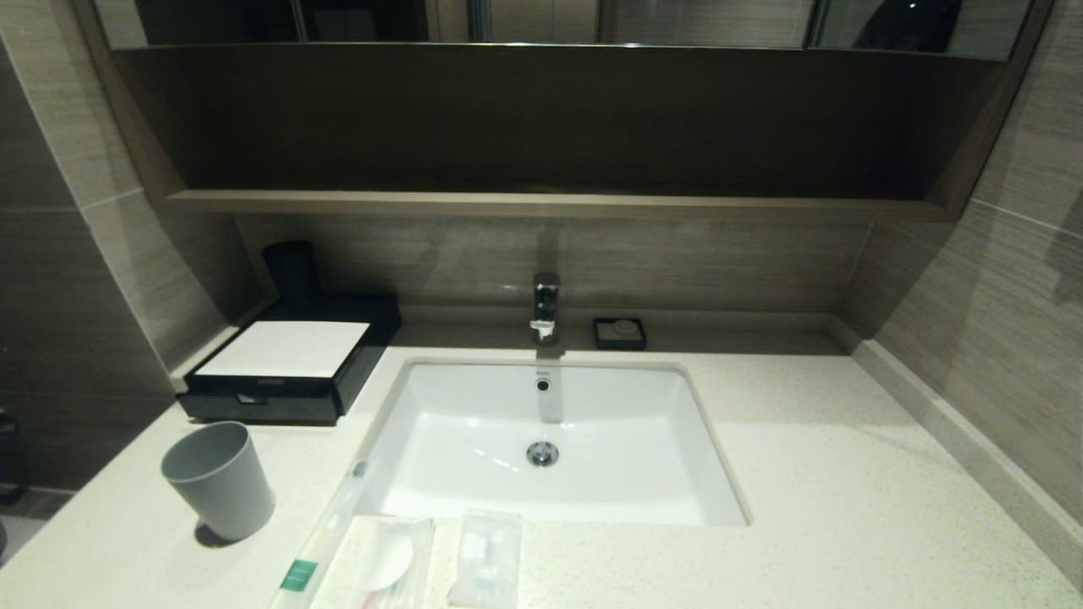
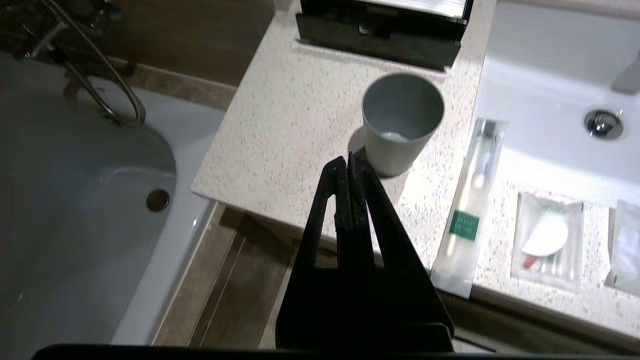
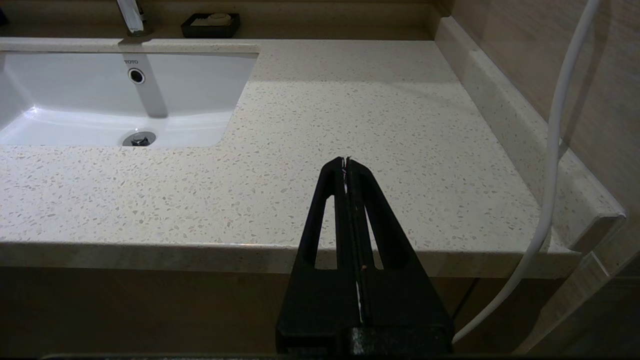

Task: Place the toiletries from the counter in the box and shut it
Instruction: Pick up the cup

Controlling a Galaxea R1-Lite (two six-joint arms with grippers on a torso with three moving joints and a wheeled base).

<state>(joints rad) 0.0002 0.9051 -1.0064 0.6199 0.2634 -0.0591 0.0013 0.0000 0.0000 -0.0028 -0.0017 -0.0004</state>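
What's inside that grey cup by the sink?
The grey cup looks empty: only its pale bottom shows in the left wrist view. Part of its inner wall is hidden by the near rim, so I cannot rule out something small there.

Legible markings:

1. "TOTO": small dark brand lettering on the inner back wall of the white sink basin (image 3: 75, 100), just above the round overflow hole (image 3: 136, 76). Readable only in the right wrist view.

2. Green label (image 2: 464, 225) on the long thin packet (image 2: 470, 210) lying on the counter (image 2: 300, 125) beside the basin: it carries pale lettering in what seem to be two short lines, too small to make out. The same label appears in the head view as a plain green patch with no readable characters.

No other text, numbers or signs can be read on anything else in view.
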